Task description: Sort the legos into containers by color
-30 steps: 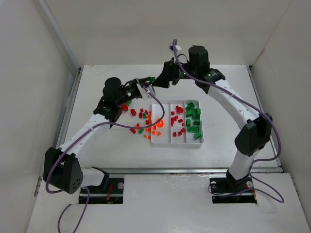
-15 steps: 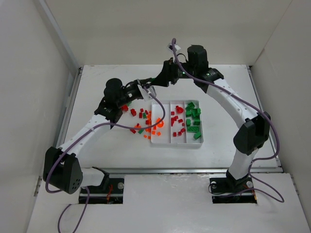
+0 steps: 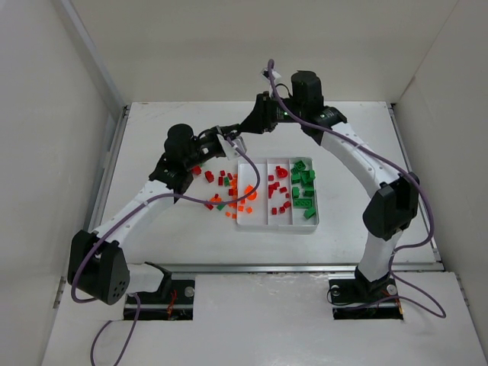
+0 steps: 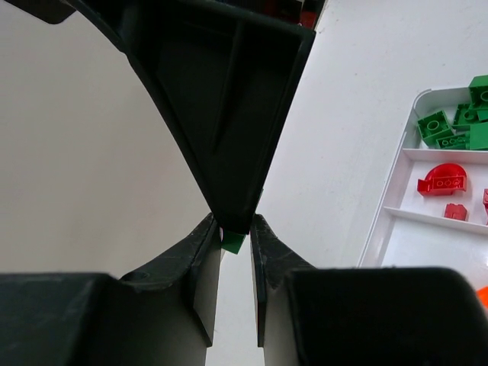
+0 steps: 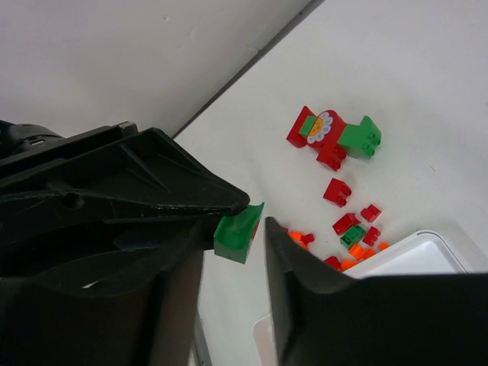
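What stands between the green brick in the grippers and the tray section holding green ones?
Nothing visible. The green brick, pinched between left gripper and right gripper, hangs beyond the far left corner of the tray. The green compartment lies open on the right, past only low bricks.

Open right, crowded left
Bare white table (image 3: 343, 206) is free right of the shallow white three-compartment plastic tray (image 3: 278, 226); loose red, green and orange plastic bricks (image 3: 225, 191) crowd against its left wall, and beyond its far left corner the left gripper (image 4: 235, 229) and right gripper (image 5: 236, 227) meet tip to tip around a small green plastic brick (image 5: 236, 239)
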`<action>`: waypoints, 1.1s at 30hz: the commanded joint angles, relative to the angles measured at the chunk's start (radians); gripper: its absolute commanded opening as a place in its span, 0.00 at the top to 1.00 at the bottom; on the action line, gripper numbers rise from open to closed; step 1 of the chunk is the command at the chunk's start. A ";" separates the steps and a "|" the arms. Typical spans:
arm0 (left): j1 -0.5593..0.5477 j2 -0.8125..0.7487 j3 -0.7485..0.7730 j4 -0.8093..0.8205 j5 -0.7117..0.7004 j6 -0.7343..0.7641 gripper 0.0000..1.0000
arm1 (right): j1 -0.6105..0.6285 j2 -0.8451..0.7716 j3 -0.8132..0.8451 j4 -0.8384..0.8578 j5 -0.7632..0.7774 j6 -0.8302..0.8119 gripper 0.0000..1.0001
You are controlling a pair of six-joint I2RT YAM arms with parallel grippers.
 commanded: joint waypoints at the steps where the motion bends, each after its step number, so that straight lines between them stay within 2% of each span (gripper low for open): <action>1: -0.007 -0.028 -0.001 0.055 0.007 -0.012 1.00 | 0.012 0.003 0.042 0.044 -0.025 0.004 0.62; 4: -0.007 -0.028 -0.001 0.055 0.007 -0.012 1.00 | 0.012 0.013 0.042 0.044 -0.025 0.004 0.76; 5: -0.007 -0.028 -0.001 0.055 0.007 -0.012 1.00 | 0.012 0.013 0.042 0.044 -0.025 0.004 0.87; 7: -0.007 -0.028 -0.001 0.055 0.007 -0.012 0.98 | 0.012 0.013 0.042 0.044 -0.016 0.004 1.00; 8: -0.007 -0.028 -0.001 0.055 0.007 -0.012 0.89 | 0.012 0.013 0.042 0.044 -0.016 0.004 1.00; 10: -0.007 -0.028 -0.001 0.055 0.007 -0.021 0.59 | 0.012 -0.009 0.027 0.044 0.010 0.004 1.00; 11: -0.007 -0.028 -0.012 0.055 0.007 -0.021 0.33 | 0.012 -0.009 0.008 0.044 0.023 0.004 1.00; 15: -0.007 -0.028 -0.012 0.021 -0.027 -0.030 0.03 | -0.043 -0.059 -0.070 0.021 0.118 0.004 1.00; 16: -0.007 -0.028 -0.012 0.007 -0.038 -0.030 0.00 | -0.069 -0.069 -0.088 -0.003 0.169 0.004 1.00; 19: -0.007 -0.028 -0.021 -0.005 -0.085 -0.070 0.00 | -0.105 -0.102 -0.160 -0.061 0.293 0.004 1.00; 23: -0.007 -0.028 -0.021 -0.024 -0.162 -0.142 0.00 | -0.140 -0.133 -0.249 -0.181 0.566 -0.032 1.00; 28: -0.007 -0.017 -0.030 -0.047 -0.229 -0.190 0.00 | -0.149 -0.130 -0.328 -0.236 0.721 -0.065 1.00; 33: -0.007 0.015 -0.030 -0.067 -0.340 -0.250 0.00 | -0.149 -0.087 -0.328 -0.270 0.824 -0.074 1.00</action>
